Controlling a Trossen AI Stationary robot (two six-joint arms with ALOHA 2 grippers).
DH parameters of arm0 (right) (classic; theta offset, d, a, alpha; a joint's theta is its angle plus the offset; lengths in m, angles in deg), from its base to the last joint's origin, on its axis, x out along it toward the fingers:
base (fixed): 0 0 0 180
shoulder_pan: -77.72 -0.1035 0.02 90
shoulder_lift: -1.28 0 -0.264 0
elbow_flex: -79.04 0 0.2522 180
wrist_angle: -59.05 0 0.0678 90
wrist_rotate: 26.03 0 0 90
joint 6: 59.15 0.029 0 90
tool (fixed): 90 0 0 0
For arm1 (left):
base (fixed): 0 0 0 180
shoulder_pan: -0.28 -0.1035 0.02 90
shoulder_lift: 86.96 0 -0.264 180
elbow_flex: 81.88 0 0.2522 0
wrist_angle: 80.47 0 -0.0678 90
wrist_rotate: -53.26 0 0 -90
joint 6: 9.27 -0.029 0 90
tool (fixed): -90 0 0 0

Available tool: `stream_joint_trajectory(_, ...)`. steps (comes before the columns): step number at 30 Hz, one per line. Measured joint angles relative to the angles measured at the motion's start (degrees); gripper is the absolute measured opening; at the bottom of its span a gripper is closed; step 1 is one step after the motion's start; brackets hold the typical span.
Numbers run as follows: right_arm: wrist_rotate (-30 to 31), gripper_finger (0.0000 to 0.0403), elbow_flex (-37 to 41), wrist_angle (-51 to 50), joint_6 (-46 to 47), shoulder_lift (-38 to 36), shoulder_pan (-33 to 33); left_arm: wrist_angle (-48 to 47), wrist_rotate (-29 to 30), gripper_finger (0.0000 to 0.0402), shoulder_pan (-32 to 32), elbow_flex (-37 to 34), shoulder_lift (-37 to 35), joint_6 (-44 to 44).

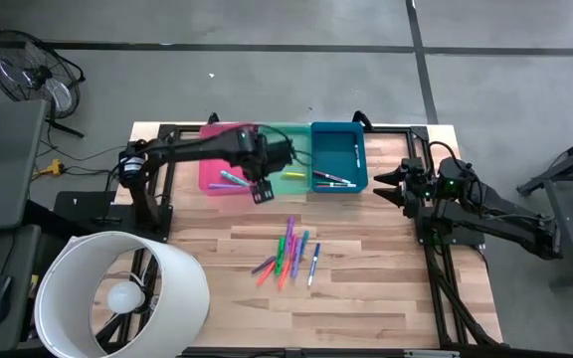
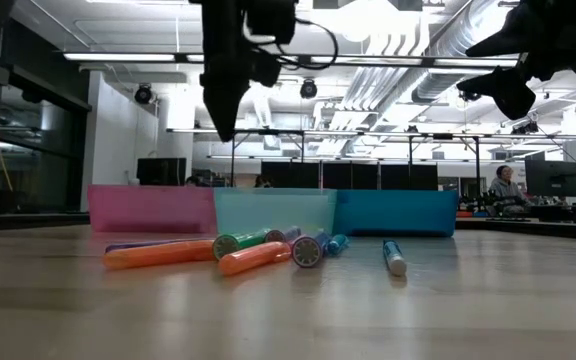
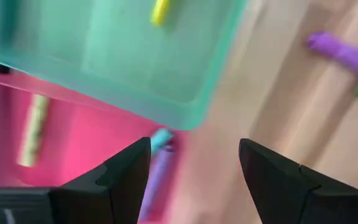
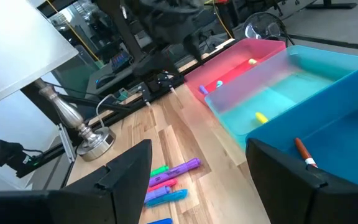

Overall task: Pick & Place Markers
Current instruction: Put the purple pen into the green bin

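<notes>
Seen from above, the left tool (image 1: pixel 263 189) hangs spread and empty over the near edges of the pink bin (image 1: pixel 210 179) and green bin (image 1: pixel 288 135), while the right tool (image 1: pixel 390 186) waits beside the blue bin (image 1: pixel 339 129), also parted and holding nothing. About half the markers (image 1: pixel 288 254) lie loose in a cluster on the desk (image 1: pixel 366 288), well apart from both tools; the others already sit in the bins.

At desk height, the markers (image 2: pixel 253 252) rest in front of the three bins, the arms hanging above.

Through the left wrist, a yellow marker (image 3: pixel 160 10) lies in the green bin (image 3: pixel 129 56) and a purple marker (image 3: pixel 157 171) in the pink one (others are blurred).

Through the right wrist, the loose cluster (image 4: pixel 166 180) shows beyond the fingers (image 4: pixel 126 171).

The next pick probably calls for taking an outlying marker first, fingers straddling its narrow width, so neighbours are not dragged along.
</notes>
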Motion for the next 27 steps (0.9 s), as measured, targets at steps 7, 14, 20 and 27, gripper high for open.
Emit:
stream_joint_trajectory(7,-0.02,0.0250,0.00,-0.01,0.00,0.00,0.00,-0.32,-1.10,0.0240,8.17,0.00,0.00,19.15)
stream_joint_trajectory(14,-0.04,0.0250,0.00,-0.01,0.00,0.00,0.00,-0.55,-3.18,0.0240,15.15,0.00,-0.02,34.62)
stream_joint_trajectory(20,-0.04,0.0250,0.00,-0.01,0.00,0.00,0.02,-0.48,-5.18,0.0240,19.08,-0.59,0.52,46.02)
stream_joint_trajectory(27,-0.09,0.0250,0.00,-0.01,0.00,0.00,0.00,6.24,-6.08,0.0240,23.48,-3.87,0.52,49.94)
